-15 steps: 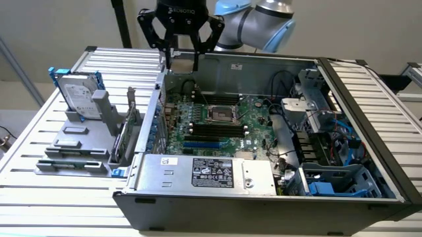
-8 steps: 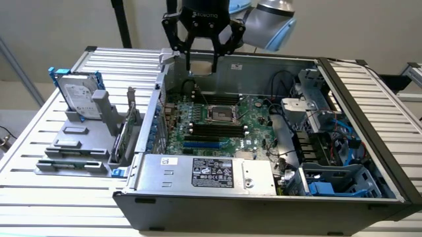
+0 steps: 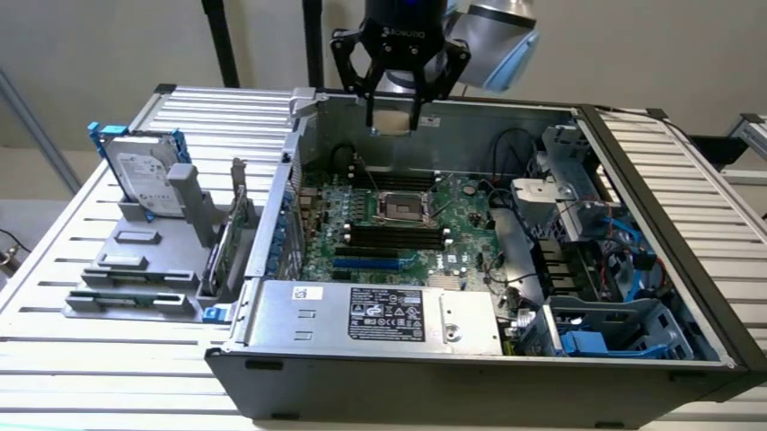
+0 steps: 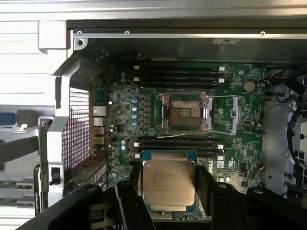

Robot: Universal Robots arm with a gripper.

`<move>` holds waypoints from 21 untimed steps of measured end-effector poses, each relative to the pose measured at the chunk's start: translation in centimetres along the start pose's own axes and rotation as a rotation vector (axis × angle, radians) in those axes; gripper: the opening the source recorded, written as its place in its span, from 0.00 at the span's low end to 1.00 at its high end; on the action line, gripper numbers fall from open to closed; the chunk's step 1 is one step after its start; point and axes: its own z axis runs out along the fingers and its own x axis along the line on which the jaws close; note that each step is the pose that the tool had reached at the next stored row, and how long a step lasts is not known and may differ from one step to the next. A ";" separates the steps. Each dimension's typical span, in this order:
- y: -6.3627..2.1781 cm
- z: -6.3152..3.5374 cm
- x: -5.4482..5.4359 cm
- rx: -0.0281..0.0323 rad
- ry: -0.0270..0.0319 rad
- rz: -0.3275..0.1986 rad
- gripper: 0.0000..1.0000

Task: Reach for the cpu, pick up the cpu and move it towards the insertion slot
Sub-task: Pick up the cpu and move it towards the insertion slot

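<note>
Wrist view: we see our dark fingers clamped on either side of the cpu, whose silvery lid with fine printing faces the camera, its green edge showing around the metal. We hold it flat between the jaws, lifted above the green circuit board. Past the chip lies the insertion slot, a square socket with a shiny metal frame and a brownish centre, set between two banks of long black memory slots. The cpu is near the slot but apart from it, hanging over the bank of memory slots on the nearer side.

From the exterior view, our gripper hangs over the rear of the open computer case, the pale chip pinched at its tips, well above the board. The socket sits lower, toward the middle of the board. Off to the exterior view's left, a hard drive stands upright in a grey holder on the slatted table.
</note>
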 end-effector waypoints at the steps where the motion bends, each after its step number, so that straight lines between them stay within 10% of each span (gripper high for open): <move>1: 0.33 0.14 -0.3 0.0001 0.0000 0.000 0.55; 11: 3.88 1.22 -2.6 0.0039 0.0000 0.000 0.55; 21: 4.79 2.37 -3.8 0.0071 -0.0002 0.000 0.55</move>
